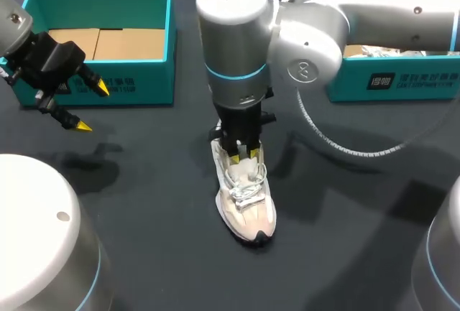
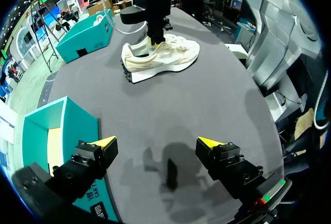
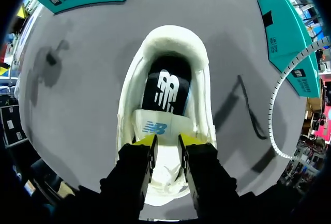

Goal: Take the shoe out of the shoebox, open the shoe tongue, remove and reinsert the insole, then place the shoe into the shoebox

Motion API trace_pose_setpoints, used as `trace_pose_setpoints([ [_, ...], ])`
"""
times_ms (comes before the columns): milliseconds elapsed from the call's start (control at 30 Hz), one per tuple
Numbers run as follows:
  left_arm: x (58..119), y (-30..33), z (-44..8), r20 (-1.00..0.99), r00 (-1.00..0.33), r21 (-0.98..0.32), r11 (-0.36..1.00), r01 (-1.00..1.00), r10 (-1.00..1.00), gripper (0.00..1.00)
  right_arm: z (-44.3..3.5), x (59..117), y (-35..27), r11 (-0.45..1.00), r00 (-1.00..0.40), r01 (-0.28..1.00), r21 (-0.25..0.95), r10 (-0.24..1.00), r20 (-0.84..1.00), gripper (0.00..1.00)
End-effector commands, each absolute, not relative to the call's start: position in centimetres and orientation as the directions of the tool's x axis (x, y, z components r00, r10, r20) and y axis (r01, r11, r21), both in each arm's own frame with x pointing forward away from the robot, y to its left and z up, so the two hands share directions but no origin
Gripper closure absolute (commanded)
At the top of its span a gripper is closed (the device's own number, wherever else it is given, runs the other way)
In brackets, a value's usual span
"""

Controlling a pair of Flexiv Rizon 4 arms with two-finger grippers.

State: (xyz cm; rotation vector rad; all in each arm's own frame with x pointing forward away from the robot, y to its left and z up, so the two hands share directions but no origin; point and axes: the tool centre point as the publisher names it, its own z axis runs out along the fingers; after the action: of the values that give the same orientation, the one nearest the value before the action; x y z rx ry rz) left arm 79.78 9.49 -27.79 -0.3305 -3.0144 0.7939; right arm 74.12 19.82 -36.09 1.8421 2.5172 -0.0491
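A cream shoe [image 1: 246, 200] stands upright mid-table, toe toward me. My right gripper [image 1: 244, 154] comes straight down onto it. In the right wrist view its fingers [image 3: 145, 146] stand close together, pinching the white tongue [image 3: 158, 125] between them, at the mouth of the shoe [image 3: 170, 40]. The black insole [image 3: 165, 87] lies inside, ahead of the tongue. My left gripper [image 1: 92, 106] hangs open and empty at the far left, just in front of the teal shoebox [image 1: 136, 85]. From the left wrist, the shoe [image 2: 165, 58] lies far ahead of that open gripper [image 2: 158, 144].
A second teal box [image 1: 402, 81] with a white shoe inside stands at the back right, behind my right arm. A coiled cable [image 1: 316, 128] hangs off that arm near the shoe. Bare dark tabletop surrounds the shoe.
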Motion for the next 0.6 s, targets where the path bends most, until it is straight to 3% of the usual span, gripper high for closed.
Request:
trace_pose_setpoints([
  [33, 79.7, 9.5, -27.8, -0.046, -0.978, -0.485, 0.851, 0.202, 0.205, 0.0, -35.3, 74.2, 19.9, 0.32, -0.319, 0.948, -0.001, 0.947, -0.046, 0.74],
  [367, 79.7, 9.5, -27.8, -0.046, -0.978, -0.485, 0.851, 0.202, 0.205, 0.0, -29.1, 73.9, 20.6, 0.5, -0.49, 0.864, 0.067, 0.863, -0.119, 0.71],
  [600, 79.7, 9.5, -27.8, -0.046, -0.978, -0.485, 0.851, 0.202, 0.205, 0.0, -27.2, 74.9, 20.2, 0.742, -0.734, 0.668, 0.058, 0.67, -0.111, 0.67],
])
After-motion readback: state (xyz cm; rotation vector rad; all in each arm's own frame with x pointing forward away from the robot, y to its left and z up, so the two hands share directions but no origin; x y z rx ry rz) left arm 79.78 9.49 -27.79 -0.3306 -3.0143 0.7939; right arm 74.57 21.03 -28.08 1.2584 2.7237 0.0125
